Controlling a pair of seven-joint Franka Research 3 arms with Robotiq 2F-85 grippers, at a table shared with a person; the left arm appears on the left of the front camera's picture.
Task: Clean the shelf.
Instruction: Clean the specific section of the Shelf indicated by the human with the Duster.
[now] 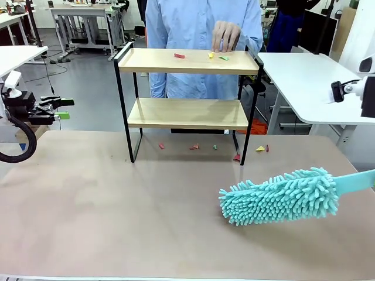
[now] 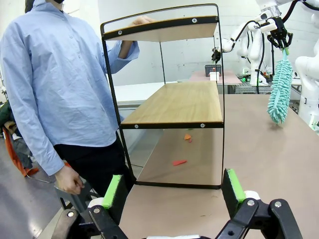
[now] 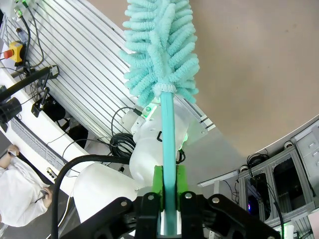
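Across the tabletop (image 1: 88, 199), front view: the shelf (image 1: 187, 61) stands at the far side, scraps (image 1: 179, 55) on its top board, teal duster (image 1: 281, 196) low at right. Left wrist view: left hand (image 2: 173, 185) spread wide, empty, facing the shelf. Right wrist view: right hand (image 3: 169, 178) clenched on the duster's handle.

The duster's (image 1: 281, 196) handle runs off the front picture's right edge, well right of the shelf (image 1: 187, 61). The coloured scraps (image 1: 179, 55) on the shelf's top board and the bits (image 1: 195, 147) on the bench (image 1: 88, 205) under the shelf are too small for me to identify. In my left wrist's view the person's hand (image 2: 142, 20) at the shelf's top is half hidden behind the board.
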